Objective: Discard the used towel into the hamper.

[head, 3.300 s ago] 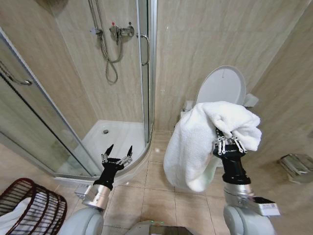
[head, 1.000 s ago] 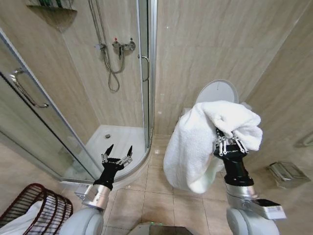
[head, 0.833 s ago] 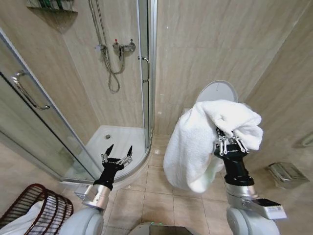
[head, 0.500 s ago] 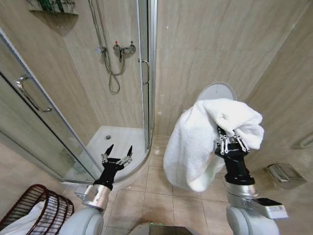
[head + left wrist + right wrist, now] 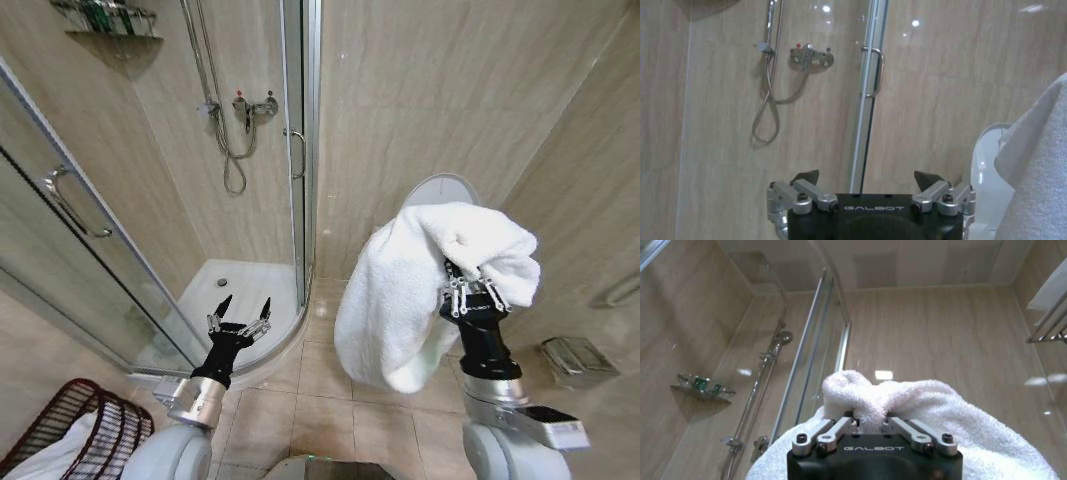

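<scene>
A large white towel [image 5: 420,290] hangs bunched over my right gripper [image 5: 467,285], which is shut on its folds at chest height, right of centre in the head view. The right wrist view shows the towel [image 5: 920,405] pinched between that gripper's fingers [image 5: 833,430]. My left gripper [image 5: 243,315] is held low on the left, open and empty, its fingertips [image 5: 805,176] spread wide in the left wrist view. The hamper [image 5: 85,430], a dark red-brown ribbed basket with white cloth inside, sits at the bottom left corner of the head view, partly cut off.
A glass shower enclosure [image 5: 300,150] with a white tray [image 5: 240,290] stands ahead on the left. A white toilet [image 5: 440,190] stands behind the towel. A steel wall fixture [image 5: 570,355] is at the right. Beige tiled floor [image 5: 320,400] lies between my arms.
The whole head view has shifted: shower fittings and toilet sit a little lower and the hamper has slid right and a little down, so the camera moved. Both grippers keep their poses, towel still held.
</scene>
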Robot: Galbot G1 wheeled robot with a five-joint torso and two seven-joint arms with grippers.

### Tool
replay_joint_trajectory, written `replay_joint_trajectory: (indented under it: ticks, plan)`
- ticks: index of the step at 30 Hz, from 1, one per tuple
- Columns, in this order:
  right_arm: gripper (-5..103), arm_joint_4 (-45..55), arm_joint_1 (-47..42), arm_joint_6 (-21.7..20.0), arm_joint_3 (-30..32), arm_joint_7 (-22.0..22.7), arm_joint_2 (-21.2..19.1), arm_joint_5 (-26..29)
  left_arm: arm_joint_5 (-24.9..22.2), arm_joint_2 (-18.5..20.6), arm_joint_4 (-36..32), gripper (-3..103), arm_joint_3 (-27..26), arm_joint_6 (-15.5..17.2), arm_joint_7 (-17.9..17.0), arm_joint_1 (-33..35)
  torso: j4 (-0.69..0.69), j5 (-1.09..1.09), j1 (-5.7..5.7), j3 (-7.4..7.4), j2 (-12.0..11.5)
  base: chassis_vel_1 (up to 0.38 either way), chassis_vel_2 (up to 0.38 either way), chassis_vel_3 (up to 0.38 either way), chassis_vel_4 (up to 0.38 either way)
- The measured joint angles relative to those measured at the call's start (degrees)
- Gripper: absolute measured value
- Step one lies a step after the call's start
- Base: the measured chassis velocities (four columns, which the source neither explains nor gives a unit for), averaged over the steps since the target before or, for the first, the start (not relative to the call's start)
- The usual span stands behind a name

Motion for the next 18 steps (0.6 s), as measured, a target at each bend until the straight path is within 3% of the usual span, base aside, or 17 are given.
replay_joint_trajectory:
  ticks: [18]
  plan:
    - [14, 0.0, 0.16, 0.8, 0.44, 0.56, -0.44, 0.99, 0.0, 0.0, 0.0, 97, 0.0, 0.0, 0.0, 0.0, 0.0, 0.0, 2.43, 2.95, 5.39, 0.0, 0.0, 0.0, 0.0]
